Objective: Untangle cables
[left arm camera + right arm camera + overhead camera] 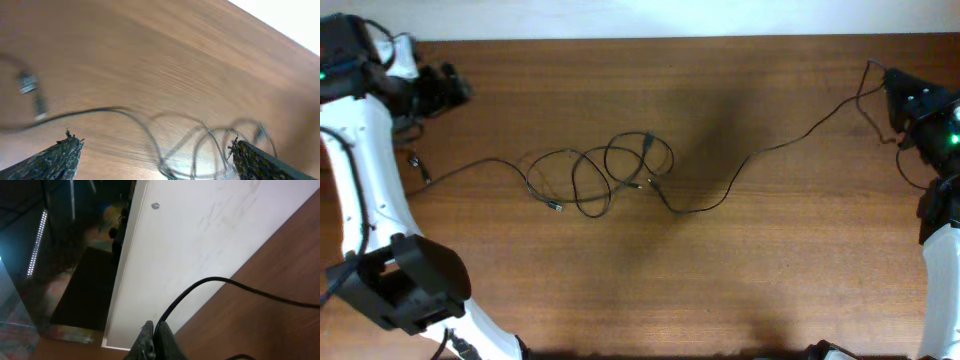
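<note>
The cables (610,170) lie as thin black cords in a knot of loops at the table's middle. One strand runs left to a small plug (420,172). Another (790,140) runs right and up to my right gripper (885,85). In the right wrist view that gripper (156,327) is shut on the black cable (210,280), which arcs out of its fingertips. My left gripper (455,85) hovers at the far left, apart from the strand below it. Seen from the left wrist, my left gripper (152,141) is open wide, with blurred loops (210,145) and a plug (29,85) lying on the wood beyond.
The wooden table (720,270) ends at a white wall (200,225) along its far edge, close behind my right gripper. My white left arm (370,200) and its black base (405,280) take up the near left corner. The right arm (940,260) stands along the right edge.
</note>
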